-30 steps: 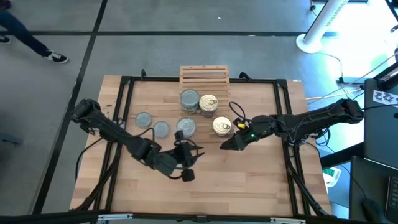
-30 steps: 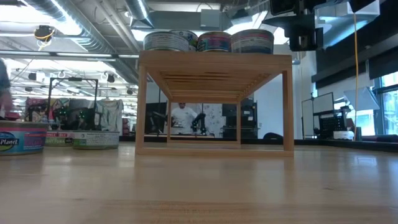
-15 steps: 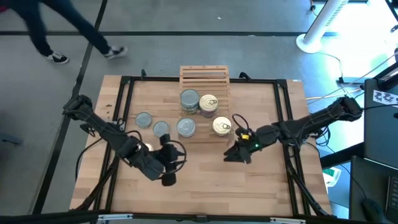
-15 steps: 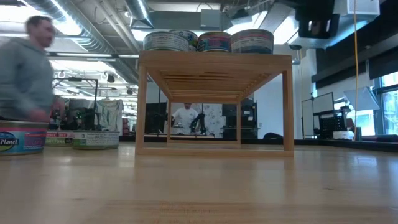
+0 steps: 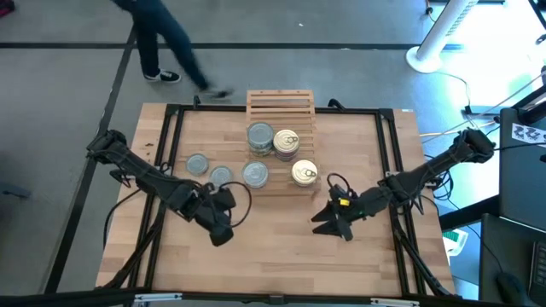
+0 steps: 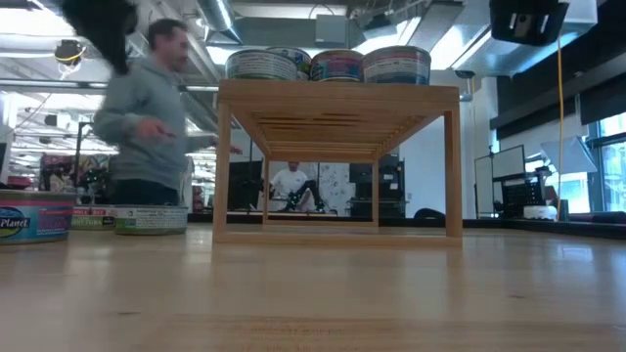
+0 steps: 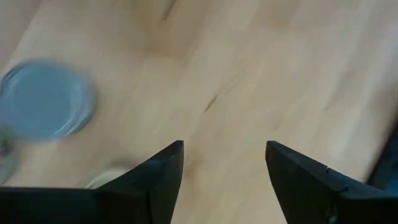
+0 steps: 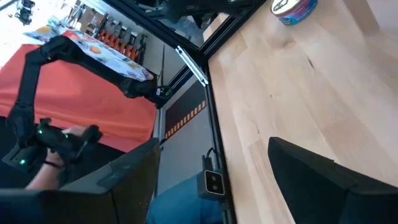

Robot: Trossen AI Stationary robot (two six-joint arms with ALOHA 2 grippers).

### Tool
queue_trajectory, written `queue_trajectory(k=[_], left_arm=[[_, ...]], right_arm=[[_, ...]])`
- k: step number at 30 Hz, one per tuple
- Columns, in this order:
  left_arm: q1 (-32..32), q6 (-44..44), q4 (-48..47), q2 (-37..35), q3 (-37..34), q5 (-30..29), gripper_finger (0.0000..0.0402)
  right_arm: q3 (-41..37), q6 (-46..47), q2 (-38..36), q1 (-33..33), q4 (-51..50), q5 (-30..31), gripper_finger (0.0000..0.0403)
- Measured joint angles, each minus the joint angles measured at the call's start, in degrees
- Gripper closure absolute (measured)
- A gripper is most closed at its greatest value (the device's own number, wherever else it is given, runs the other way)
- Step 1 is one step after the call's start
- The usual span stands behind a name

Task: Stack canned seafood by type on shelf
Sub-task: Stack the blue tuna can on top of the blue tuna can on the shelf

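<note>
Tins: four on shelf (image 5: 281, 104), grey-topped tin (image 5: 255, 174) newly set at its front; two grey tins on table. Left gripper (image 5: 220, 223) spread, empty, backed off. Right gripper (image 5: 334, 223) spread, withdrawn. Next pick pending.

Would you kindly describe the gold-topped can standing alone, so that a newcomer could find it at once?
Start at the slatted wooden shelf at the far middle of the table in the high view. On its near right corner stands a single can. Its shiny golden ring-pull top sets it apart from the grey-blue can to its left, and unlike the other golden one it touches no neighbour.
</note>
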Motion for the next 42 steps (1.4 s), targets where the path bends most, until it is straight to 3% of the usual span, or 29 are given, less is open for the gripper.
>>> queue_trajectory(k=[5,15,22,42], left_arm=[[-0.59,-1.04,-6.54,0.02,-2.74,1.10,0.0186],[-6.46,-2.56,-4.46,0.22,-10.56,1.65,0.0208],[-10.11,-9.09,-3.42,0.22,-16.49,1.63,0.0222],[-12.14,-7.53,4.86,-0.04,-24.51,-0.75,0.0259]], right_arm=[[-0.02,-3.09,0.00,2.40,-0.40,3.35,0.0104],[-0.04,-4.66,0.00,6.29,-5.61,10.96,0.0104],[-0.04,-4.63,0.00,6.17,-9.70,14.41,0.0104],[-0.04,-4.64,0.00,6.15,-9.77,15.36,0.0104]])
